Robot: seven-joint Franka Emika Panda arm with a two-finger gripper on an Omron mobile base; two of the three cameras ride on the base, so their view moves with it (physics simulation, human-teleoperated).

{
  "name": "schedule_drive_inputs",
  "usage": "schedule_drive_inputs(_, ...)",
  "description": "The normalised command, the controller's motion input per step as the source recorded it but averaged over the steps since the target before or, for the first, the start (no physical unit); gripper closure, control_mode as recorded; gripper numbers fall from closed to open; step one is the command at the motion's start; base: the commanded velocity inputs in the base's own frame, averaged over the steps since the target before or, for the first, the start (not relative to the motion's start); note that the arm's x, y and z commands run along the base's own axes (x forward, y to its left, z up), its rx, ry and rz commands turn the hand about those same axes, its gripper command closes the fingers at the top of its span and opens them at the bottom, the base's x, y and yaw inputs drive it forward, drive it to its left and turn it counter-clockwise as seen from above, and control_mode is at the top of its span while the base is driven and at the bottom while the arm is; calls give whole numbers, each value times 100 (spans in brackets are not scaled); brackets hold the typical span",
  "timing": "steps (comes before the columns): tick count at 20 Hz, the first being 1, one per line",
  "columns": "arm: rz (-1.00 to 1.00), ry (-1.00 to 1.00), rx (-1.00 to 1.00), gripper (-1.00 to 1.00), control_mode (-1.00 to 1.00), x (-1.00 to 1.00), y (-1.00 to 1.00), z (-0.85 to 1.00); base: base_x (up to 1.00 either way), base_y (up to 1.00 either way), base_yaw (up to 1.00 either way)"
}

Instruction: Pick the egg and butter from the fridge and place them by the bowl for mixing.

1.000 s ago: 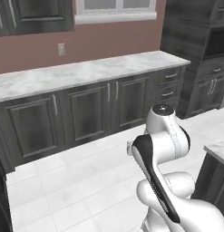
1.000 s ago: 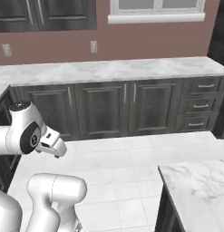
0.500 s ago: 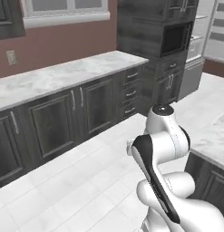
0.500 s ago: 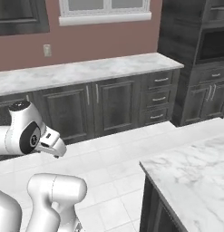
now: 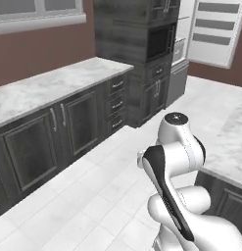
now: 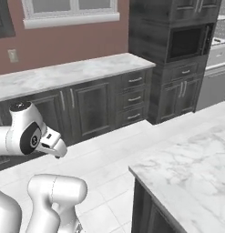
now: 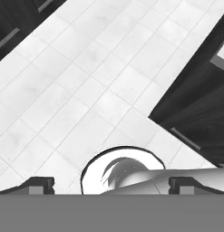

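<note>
Along the back wall runs the tabletop (image 5: 54,90), cabinets (image 5: 73,125) beneath it and a window (image 6: 70,10) above. At its right end stands the tall oven unit (image 5: 142,54), and just beyond that, further right, the fridge (image 5: 183,46) with its door (image 5: 218,32) swung open. The island (image 6: 186,168) sits on the right, across the tiled floor (image 5: 88,196) from the tabletop. The arm (image 5: 174,162) stands folded in the aisle between them, claw (image 7: 111,183) aimed down at the floor beside the island's side.
</note>
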Motion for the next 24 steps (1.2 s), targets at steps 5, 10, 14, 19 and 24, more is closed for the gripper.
schedule_drive_inputs(5, 0, 0, 0, -100, 100, 0, 0, 0, 61, 0, -29)
schedule_drive_inputs(10, 0, 0, 0, -100, 100, 0, 0, 0, 65, 7, -28)
schedule_drive_inputs(14, 0, 0, 0, -100, 100, 0, 0, 0, 65, 15, -32)
schedule_drive_inputs(19, 0, 0, 0, -100, 100, 0, 0, 0, 70, 26, -31)
schedule_drive_inputs(24, 0, 0, 0, -100, 100, 0, 0, 0, 68, 29, -36)
